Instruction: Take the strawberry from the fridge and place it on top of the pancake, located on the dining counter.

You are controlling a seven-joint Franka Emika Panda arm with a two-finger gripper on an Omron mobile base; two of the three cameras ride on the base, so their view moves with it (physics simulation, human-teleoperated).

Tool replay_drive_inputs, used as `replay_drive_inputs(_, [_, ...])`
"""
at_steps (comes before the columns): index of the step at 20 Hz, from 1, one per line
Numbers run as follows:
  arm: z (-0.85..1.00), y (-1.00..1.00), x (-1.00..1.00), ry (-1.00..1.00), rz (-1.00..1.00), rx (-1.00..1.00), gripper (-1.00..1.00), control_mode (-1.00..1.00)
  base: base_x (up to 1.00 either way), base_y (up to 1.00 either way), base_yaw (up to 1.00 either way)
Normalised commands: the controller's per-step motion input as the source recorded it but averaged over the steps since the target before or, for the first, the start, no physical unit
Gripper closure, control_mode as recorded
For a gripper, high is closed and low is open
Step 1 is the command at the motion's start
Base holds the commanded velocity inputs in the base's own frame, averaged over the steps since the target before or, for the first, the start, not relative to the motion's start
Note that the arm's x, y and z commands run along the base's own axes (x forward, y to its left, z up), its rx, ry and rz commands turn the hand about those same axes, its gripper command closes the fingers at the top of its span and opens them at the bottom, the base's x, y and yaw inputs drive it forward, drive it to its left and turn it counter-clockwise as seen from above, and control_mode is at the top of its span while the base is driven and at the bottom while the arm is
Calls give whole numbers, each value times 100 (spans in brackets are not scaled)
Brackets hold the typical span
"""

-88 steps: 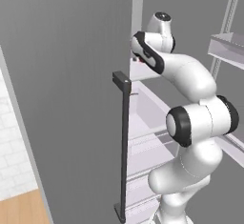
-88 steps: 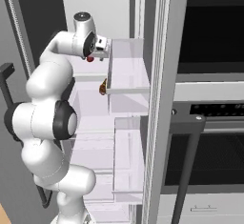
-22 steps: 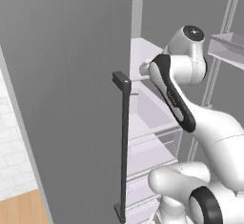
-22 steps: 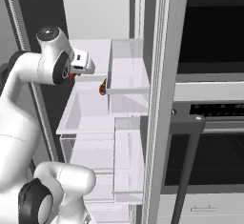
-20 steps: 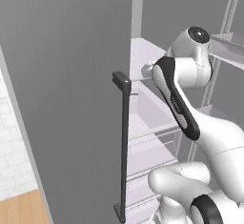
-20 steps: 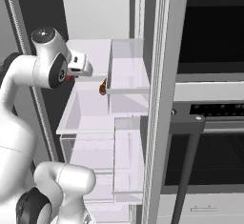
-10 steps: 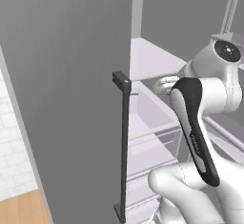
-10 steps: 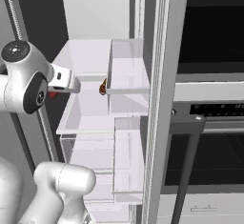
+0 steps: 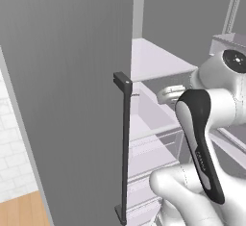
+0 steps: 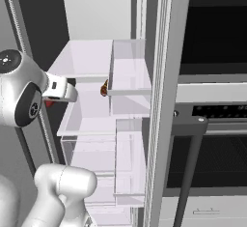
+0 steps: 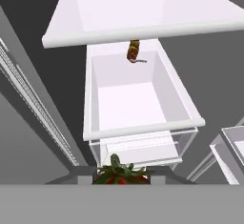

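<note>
Red strawberry (image 11: 120, 174) sits gripped in end effector (image 11: 121, 176).

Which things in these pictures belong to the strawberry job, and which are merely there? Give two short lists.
Belonging to the job: the strawberry, held at the gripper; the fridge, standing open.

Merely there: the brown-orange kebab skewer under the upper shelf; the wall oven.

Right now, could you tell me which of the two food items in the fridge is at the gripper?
The strawberry, red with green leaves, sits right at the gripper. The brown-orange kebab skewer lies farther back, under the upper shelf.
</note>
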Motion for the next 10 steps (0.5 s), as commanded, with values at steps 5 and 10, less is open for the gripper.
replay_drive_inputs(5, [0,0,-9,-3,0,0,100,100,-15,0,0])
replay_drive_inputs(10, [0,0,0,0,0,0,100,100,-96,33,-6])
